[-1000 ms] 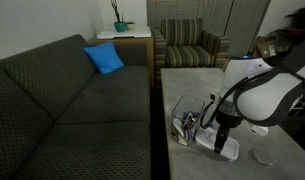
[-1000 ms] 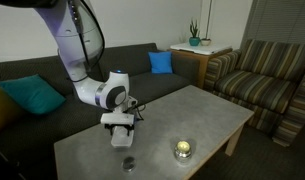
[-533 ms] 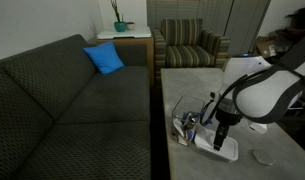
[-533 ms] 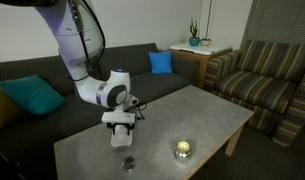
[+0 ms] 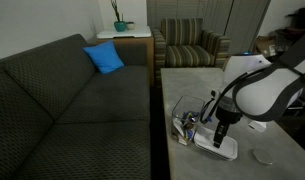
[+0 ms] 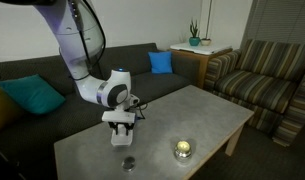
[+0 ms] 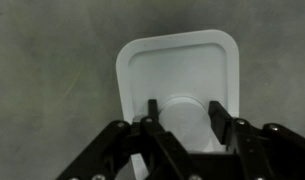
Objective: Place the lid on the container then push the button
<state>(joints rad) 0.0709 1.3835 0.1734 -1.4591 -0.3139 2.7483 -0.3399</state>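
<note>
Reaching in from the bottom edge of the wrist view, the gripper (image 7: pixel 184 110) sets its two fingers (image 7: pixel 152 112) either side of a round raised part of the lid (image 7: pixel 177 65). The lid lies flat on the grey table (image 7: pixel 52 80) mid-frame, and the fingers pinch it by the raised part. In an exterior view the container (image 5: pixel 184 123) stands just left of the lid at lower centre, the sofa (image 5: pixel 62 90) beyond.
</note>
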